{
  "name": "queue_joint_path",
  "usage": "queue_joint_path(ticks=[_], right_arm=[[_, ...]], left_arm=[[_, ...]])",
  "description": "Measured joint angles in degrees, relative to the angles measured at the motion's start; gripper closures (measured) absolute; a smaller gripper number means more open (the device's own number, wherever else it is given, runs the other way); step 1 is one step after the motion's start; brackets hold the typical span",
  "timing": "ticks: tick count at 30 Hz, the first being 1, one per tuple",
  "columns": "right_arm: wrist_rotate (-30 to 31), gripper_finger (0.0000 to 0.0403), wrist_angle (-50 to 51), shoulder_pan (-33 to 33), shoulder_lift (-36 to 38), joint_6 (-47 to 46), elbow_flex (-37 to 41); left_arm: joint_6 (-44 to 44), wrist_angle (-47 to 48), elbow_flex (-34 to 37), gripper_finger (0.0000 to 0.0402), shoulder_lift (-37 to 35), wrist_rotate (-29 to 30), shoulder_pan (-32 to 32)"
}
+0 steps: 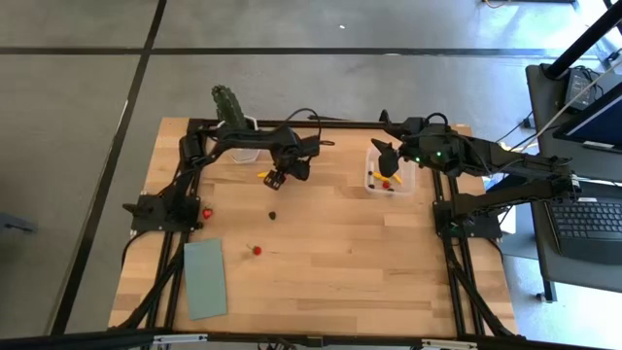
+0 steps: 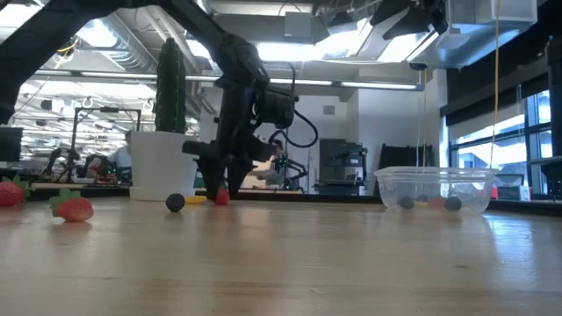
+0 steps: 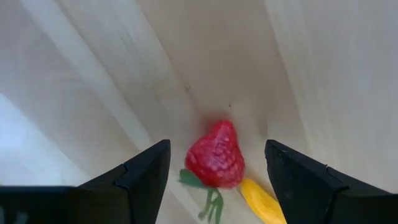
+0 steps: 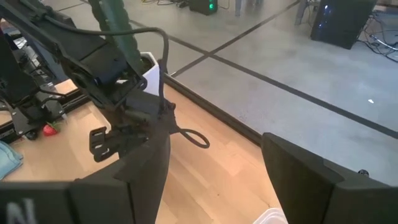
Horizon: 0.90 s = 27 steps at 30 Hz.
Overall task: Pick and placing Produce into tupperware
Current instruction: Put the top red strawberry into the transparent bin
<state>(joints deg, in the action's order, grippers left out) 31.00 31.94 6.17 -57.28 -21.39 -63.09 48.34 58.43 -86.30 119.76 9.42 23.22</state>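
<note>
My left gripper point(image 1: 276, 178) point(image 3: 217, 171) is open and points down at a red strawberry point(image 3: 215, 155) lying on the table with a yellow-orange piece point(image 3: 264, 200) beside it; its fingers stand on either side of the strawberry without touching. In the low view the gripper point(image 2: 219, 180) hovers just over that strawberry point(image 2: 221, 197). My right gripper point(image 1: 385, 156) is open, above the clear tupperware point(image 1: 389, 173) point(image 2: 434, 189), which holds a few pieces. Loose on the table lie a dark berry point(image 1: 274, 214) point(image 2: 176, 202) and two more strawberries point(image 1: 257, 250) point(image 1: 206, 213).
A green cactus in a white pot point(image 1: 233, 115) point(image 2: 165, 162) stands at the far edge behind the left arm. A flat green pad point(image 1: 205, 277) lies near the left front corner. Bare wood point(image 1: 369, 262) fills the middle of the table's near half.
</note>
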Motion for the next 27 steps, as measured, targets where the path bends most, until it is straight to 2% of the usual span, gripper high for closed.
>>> queue_joint_path(ticks=[7, 12, 27], right_arm=[[0.0, 0.0148, 0.16, 0.03, 0.0, 0.66, 0.0], [0.0, 0.0148, 0.16, 0.03, 0.0, 0.68, 0.0], [0.0, 0.0148, 0.14, 0.03, 0.0, 0.9, 0.0]], left_arm=[[-0.22, 0.64, 0.0, 0.0148, 1.38, 0.11, 0.0], [-1.33, 0.86, -0.09, 0.0164, 1.65, 0.34, -0.04], [-3.22, 0.69, 0.0, 0.0268, 1.69, 2.52, -1.28]])
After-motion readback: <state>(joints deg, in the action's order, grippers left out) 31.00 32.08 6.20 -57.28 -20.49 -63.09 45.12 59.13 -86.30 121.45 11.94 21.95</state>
